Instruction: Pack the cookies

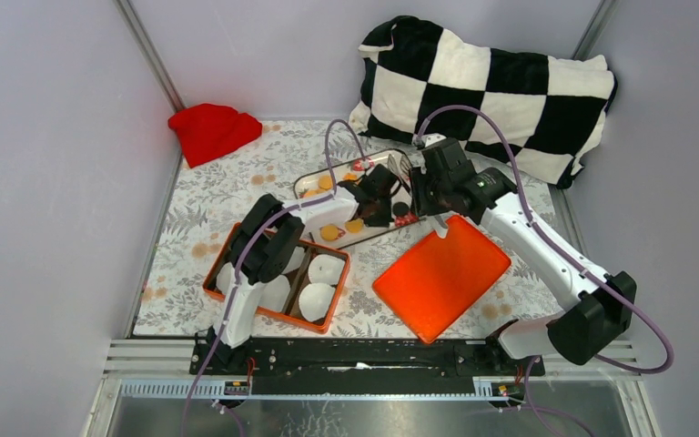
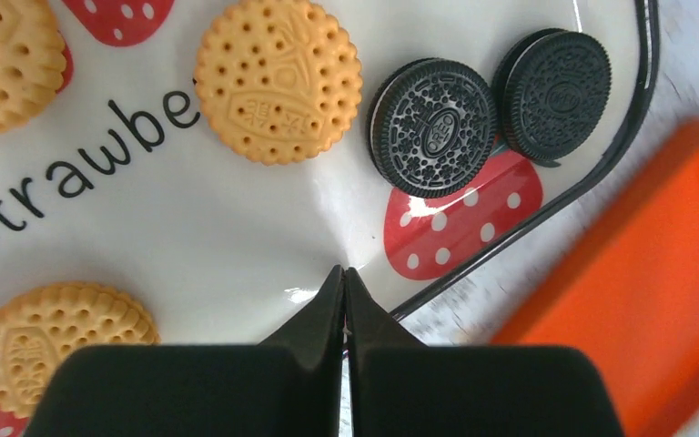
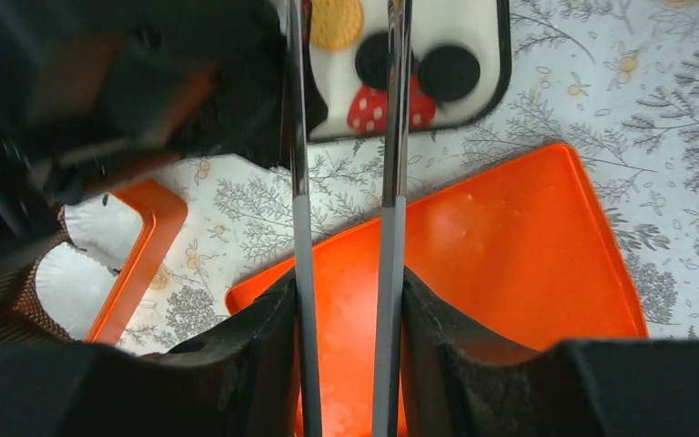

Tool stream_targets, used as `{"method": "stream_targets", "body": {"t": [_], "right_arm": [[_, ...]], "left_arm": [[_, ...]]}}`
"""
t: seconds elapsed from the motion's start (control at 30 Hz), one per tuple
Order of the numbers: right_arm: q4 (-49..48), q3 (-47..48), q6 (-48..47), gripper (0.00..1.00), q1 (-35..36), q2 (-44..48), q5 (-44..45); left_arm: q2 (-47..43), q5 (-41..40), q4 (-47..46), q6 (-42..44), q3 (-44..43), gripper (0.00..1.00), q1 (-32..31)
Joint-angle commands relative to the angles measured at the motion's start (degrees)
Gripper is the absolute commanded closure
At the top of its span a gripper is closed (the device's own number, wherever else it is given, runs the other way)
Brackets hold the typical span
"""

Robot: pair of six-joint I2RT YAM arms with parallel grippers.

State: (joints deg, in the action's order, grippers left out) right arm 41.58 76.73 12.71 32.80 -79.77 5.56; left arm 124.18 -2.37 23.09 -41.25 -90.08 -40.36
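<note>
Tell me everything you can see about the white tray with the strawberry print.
The white strawberry-print tray is a glossy rounded rectangle with a thin dark rim, red white-dotted strawberries and black lettering. It lies flat on the floral tablecloth, holding round tan biscuits and two black sandwich cookies near one corner. The flat orange lid lies just beside that corner; the shut left tool points at the tray's surface.

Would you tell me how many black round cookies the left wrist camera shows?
2, side by side in a corner of the white strawberry-print tray: one cookie, the other nearer the rim. More may lie outside this view.
</note>
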Motion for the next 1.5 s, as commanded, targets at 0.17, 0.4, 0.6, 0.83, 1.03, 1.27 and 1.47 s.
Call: {"method": "stream_targets", "body": {"t": [0.17, 0.4, 0.6, 0.83, 1.03, 1.27, 1.47], "right_arm": [[-1.16, 0.73, -0.42, 0.57, 0.48, 5.18, 1.13], [-1.84, 0.06, -0.14, 0.57, 0.44, 7.8, 0.82], [-2.83, -0.82, -0.72, 0.57, 0.43, 8.63, -1.0], [-3.55, -2.21, -1.8, 0.57, 0.43, 10.46, -4.15], [-5.51, -4.43, -1.29, 0.57, 0.51, 11.05, -8.08], [-6.19, -6.07, -1.2, 0.57, 0.48, 11.7, -8.59], [-6.86, -6.84, -0.89, 0.57, 0.47, 11.82, -9.08]], "left_arm": [[-3.68, 9.16, -1.61, -1.99, 10.39, 1.0, -6.97], [-24.5, -16.26, 14.08, -9.97, 14.43, 0.99, -6.77], [-33.46, -19.19, 22.17, -17.89, 21.55, 1.0, -1.57], [-44.96, -21.09, 25.96, -23.79, 31.74, 1.0, 12.35], [-47.61, -22.52, 29.4, -25.26, 32.86, 1.0, 21.37], [-38.63, -24.24, 29.17, -24.17, 31.55, 1.0, 27.1], [-30.98, -26.0, 26.26, -24.33, 29.3, 1.0, 29.65]]}}
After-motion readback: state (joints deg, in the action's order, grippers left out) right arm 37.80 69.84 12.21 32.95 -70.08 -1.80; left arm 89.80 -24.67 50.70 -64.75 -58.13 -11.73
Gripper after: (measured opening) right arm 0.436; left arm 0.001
